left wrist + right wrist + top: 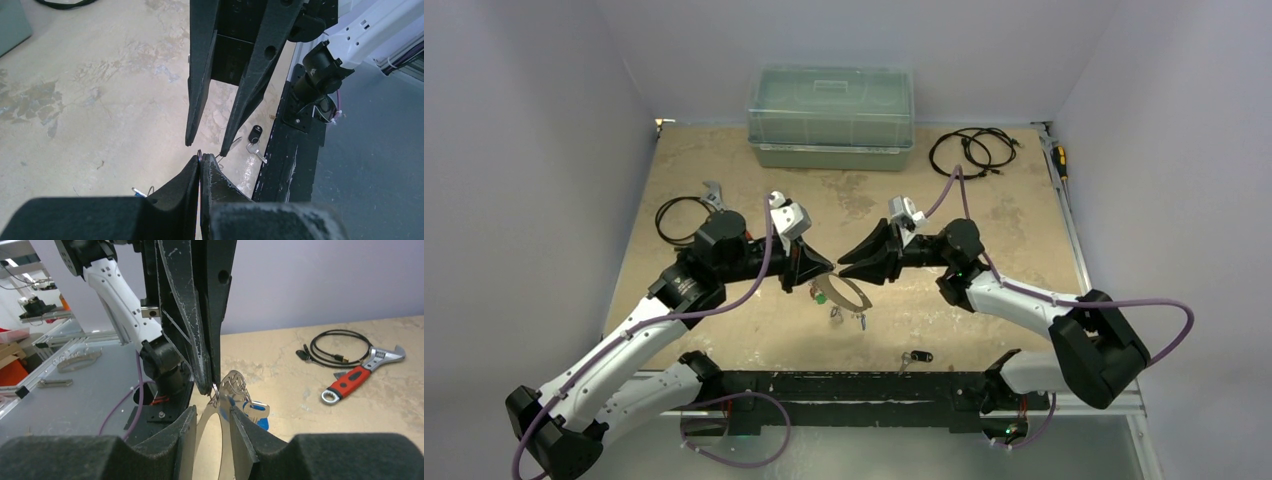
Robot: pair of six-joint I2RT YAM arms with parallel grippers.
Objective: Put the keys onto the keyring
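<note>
Keyring [223,401] hangs above the middle of the table [1004,250], between our two arms. Our left fingers [182,187] are clenched on its left end, pressed flat together with only the thin metal between them. Our right fingers [182,435] stand parted, one on each side of the keyring, and we cannot tell whether they touch it. A green-tagged key [821,297] and a blue-tagged key [256,412] hang at the ring. A black-tagged key [917,356] lies on the table near us, to the right of the keyring and well apart from it. A red-handled wrench [360,377] lies on the table's left side, beyond our left arm.
</note>
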